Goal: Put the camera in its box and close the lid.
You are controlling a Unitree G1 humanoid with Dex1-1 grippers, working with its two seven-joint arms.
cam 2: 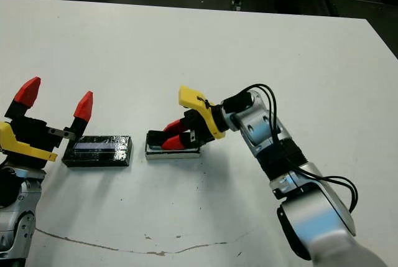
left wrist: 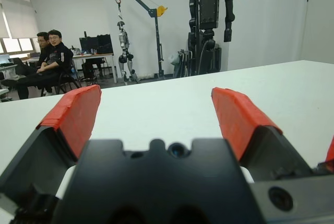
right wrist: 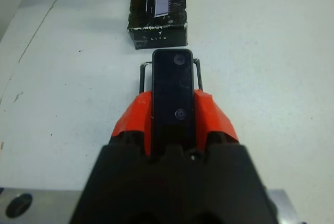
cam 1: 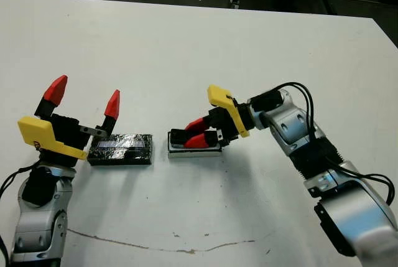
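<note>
A thin dark crack (cam 1: 155,245) runs along the white tabletop (cam 1: 186,49) near its front edge. Just beyond it, on the left, the left claw (cam 1: 85,98) is raised with its two red-tipped fingers (cam 1: 112,103) spread wide, grasping nothing. Its right finger stands just above the left end of the lid (cam 1: 120,149), which lies flat on the tabletop, its pale strip facing up.

Just right of the lid, with a small gap between them, sits the box (cam 1: 194,148), its long side in line with the lid's. The right claw (cam 1: 200,132) reaches in from the right, low over the box, and is clenched on the camera (right wrist: 173,96). In the right wrist view the black camera sits between the two red fingers (right wrist: 131,122), its far end sticking out over the box's rim.

In the left wrist view, beyond the far edge of the tabletop, two people (left wrist: 44,62) sit at desks, with a stand-mounted robot (left wrist: 210,12) and a small crane (left wrist: 138,10) nearby.
</note>
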